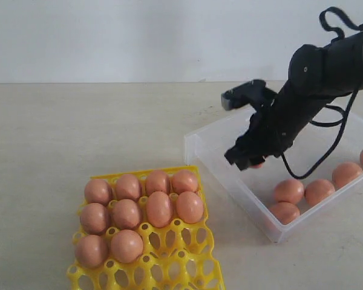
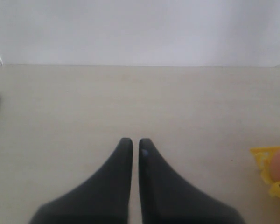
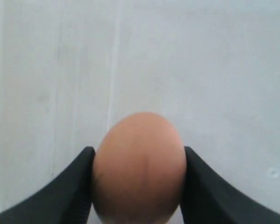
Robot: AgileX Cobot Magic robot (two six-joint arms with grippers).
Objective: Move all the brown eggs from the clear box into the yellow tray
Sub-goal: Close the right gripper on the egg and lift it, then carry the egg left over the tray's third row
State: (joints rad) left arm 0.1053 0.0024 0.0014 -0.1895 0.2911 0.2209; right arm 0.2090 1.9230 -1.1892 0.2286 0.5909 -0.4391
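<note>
**Egg (image 3: 139,177) gripped in the clear box (image 1: 236,190): slip risk**

Nearest, the yellow tray (image 1: 169,266) holds ten brown eggs (image 1: 127,244). Near it, the left gripper (image 2: 132,142) is clenched on nothing above the table (image 2: 130,93). Farther back, the right gripper (image 1: 248,160) grasps one egg over the box floor, where five more lie. The smooth shell could slip from the narrow pads (image 3: 70,191), or clip the box wall.

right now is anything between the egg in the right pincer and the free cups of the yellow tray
Only the low wall of the clear box on the tray side, which the egg in the right pincer must clear. The free cups of the yellow tray lie open, beside the seated eggs.
</note>
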